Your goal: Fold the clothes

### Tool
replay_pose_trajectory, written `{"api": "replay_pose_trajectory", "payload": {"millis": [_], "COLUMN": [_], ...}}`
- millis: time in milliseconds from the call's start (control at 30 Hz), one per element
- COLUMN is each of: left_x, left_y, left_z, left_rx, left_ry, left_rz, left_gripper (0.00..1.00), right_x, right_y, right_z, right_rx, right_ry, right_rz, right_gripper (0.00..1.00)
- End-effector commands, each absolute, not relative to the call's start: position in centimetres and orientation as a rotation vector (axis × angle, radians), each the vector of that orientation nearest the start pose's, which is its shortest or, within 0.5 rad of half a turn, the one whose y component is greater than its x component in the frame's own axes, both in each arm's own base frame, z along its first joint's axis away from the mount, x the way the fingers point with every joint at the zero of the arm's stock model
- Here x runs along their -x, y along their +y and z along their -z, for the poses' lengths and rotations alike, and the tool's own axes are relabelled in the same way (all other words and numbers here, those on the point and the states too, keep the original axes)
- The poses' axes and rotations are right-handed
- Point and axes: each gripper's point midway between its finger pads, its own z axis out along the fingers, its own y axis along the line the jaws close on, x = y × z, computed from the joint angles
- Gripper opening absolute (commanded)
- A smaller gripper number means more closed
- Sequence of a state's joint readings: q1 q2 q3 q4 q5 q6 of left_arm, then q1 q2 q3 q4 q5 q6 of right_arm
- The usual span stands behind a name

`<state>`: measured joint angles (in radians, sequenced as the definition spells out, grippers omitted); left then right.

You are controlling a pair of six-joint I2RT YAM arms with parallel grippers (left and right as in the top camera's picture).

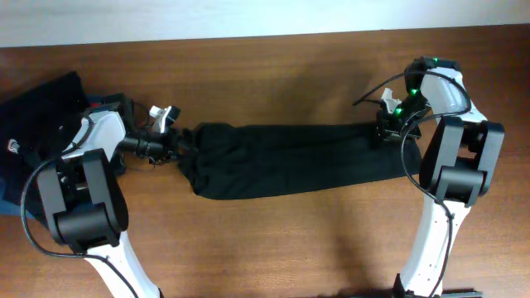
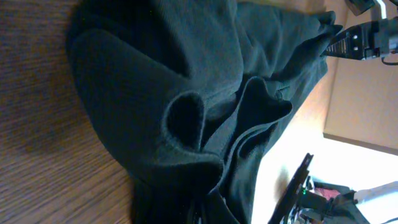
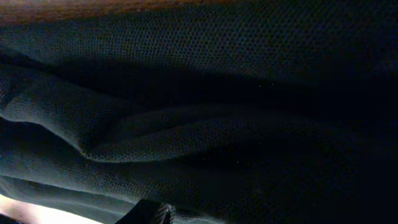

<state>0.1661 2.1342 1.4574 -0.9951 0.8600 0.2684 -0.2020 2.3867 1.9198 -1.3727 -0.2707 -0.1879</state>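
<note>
A black shirt (image 1: pixel 290 161) lies stretched into a long band across the middle of the wooden table (image 1: pixel 273 240). My left gripper (image 1: pixel 185 147) is at its bunched left end, shut on the cloth. My right gripper (image 1: pixel 383 129) is part open at the shirt's right end. In the left wrist view the shirt (image 2: pixel 186 93) bulges in thick folds and runs down between the jaws, which the cloth hides. The right wrist view is filled by dark knit fabric (image 3: pixel 186 124), and one dark fingertip (image 3: pixel 158 214) shows at the bottom edge.
More black clothes (image 1: pixel 37 116) lie piled at the table's far left edge, behind my left arm (image 1: pixel 83 190). My right arm (image 1: pixel 451 165) stands at the right. The table's back edge meets a pale wall (image 1: pixel 248 16).
</note>
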Motion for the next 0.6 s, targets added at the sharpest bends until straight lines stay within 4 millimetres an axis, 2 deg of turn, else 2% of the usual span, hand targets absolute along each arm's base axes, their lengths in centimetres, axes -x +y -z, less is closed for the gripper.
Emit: {"api": "replay_pose_trajectory", "payload": {"millis": [0,167,233,300,567], "left_x": [-38.53,-38.50,-38.40,-38.39,-38.17], "left_y": [-7.26,-7.26,-7.29,-7.30,-7.15], "left_z": [-4.75,-4.76,-4.78,-4.78,-4.19], "left_rx": [-0.097,-0.095,-0.092,-0.092,-0.109], "left_ry": [2.743,2.745,2.748,2.748,2.789], "left_rz": [1.324,1.325,1.330,1.330,1.277], "left_gripper": [0.05,0.06,0.14,0.18,0.26], "right_x": [-39.35,-39.36,-39.35,-39.35,-39.34], "right_y": [-3.79,-3.79,-3.79,-3.79,-3.78], "right_z": [-1.19,-1.19,-1.19,-1.19,-1.19], "right_rx": [-0.070,-0.070,-0.070,-0.069,-0.070], "right_ry": [3.306,3.306,3.306,3.306,3.307], "right_rz": [-0.493,-0.493,-0.493,-0.493,-0.493], "right_gripper": [0.29,0.29,0.29,0.29,0.29]}}
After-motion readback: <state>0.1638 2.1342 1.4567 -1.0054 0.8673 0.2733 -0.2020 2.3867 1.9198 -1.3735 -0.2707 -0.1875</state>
